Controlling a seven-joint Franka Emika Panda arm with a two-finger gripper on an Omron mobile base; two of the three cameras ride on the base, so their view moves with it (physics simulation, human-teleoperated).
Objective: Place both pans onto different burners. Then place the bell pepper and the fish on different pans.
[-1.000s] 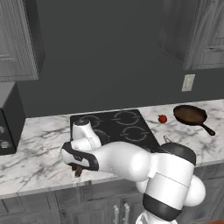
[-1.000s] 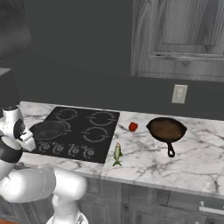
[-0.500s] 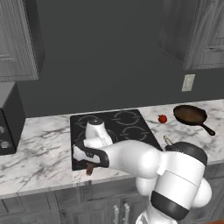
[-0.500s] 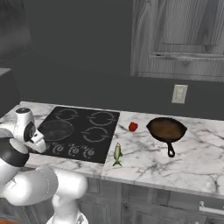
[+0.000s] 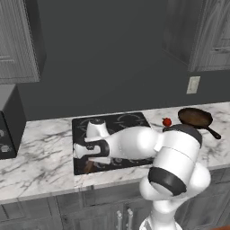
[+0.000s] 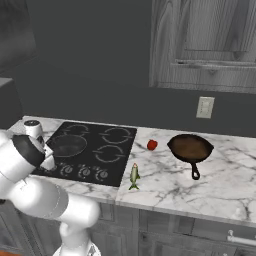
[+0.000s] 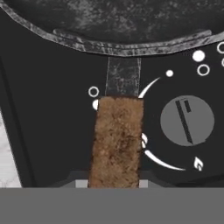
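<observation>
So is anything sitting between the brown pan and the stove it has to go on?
Yes. The bell pepper sits on the counter, right between the brown pan and the cooktop. The fish lies nearer the front, by the cooktop's corner. Lifted over them, the pan should pass.

The black pan [image 7: 127, 19] fills the top of the frame, its mottled grey rim curving from edge to edge. A short dark metal neck runs down from the rim and joins the reddish-brown wooden handle [image 7: 116, 142], which reaches the bottom of the view. The end effector's fingers [image 7: 81, 183] show as small pale-grey tips on either side of the handle's lower end, close against it. Under the pan lies the black glass cooktop [image 7: 52, 131]. Right of the handle sits a round grey knob [image 7: 187, 120] ringed by thin white markings and a small flame symbol. A strip of marbled table [image 7: 5, 153] shows at far left.
</observation>
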